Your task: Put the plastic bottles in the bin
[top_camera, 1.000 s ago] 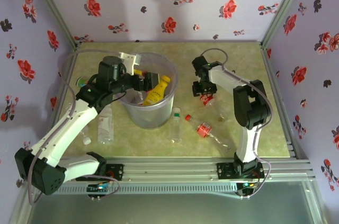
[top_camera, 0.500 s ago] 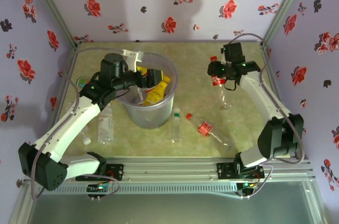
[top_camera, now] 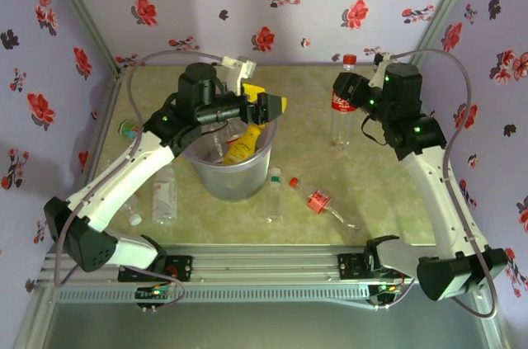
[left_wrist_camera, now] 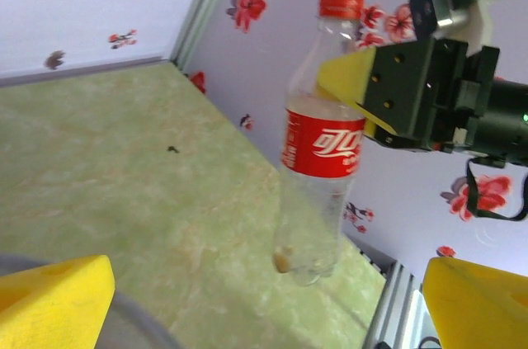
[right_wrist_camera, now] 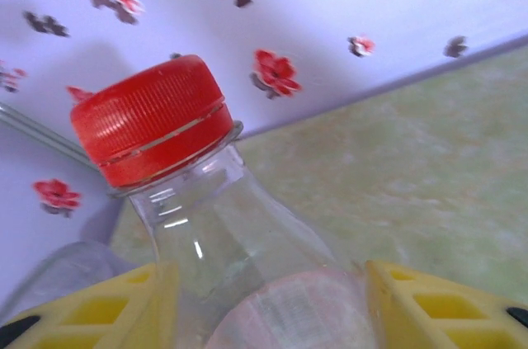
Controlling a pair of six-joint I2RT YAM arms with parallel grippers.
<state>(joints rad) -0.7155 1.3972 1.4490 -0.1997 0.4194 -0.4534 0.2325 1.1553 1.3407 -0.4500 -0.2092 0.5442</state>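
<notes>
Right gripper aloft, clasping upright bottle

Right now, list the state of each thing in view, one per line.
Bin, upright, bottles inside.
Yellow bottle, leaning inside the bin.
Cola bottle, upright, capped, nearly empty.
Right hand, shut on the cola bottle.
Left hand, open at the bin's rim.
Green-capped bottle, lying down.

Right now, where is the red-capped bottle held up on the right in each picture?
Top view: bottle at upper right, upright, held by the right arm.
Left wrist: centre, upright, that arm's yellow fingers at its shoulder.
Right wrist: lower left, close up, between the yellow fingers.
Shared landmark: its red cap against the flowered wall.
</notes>
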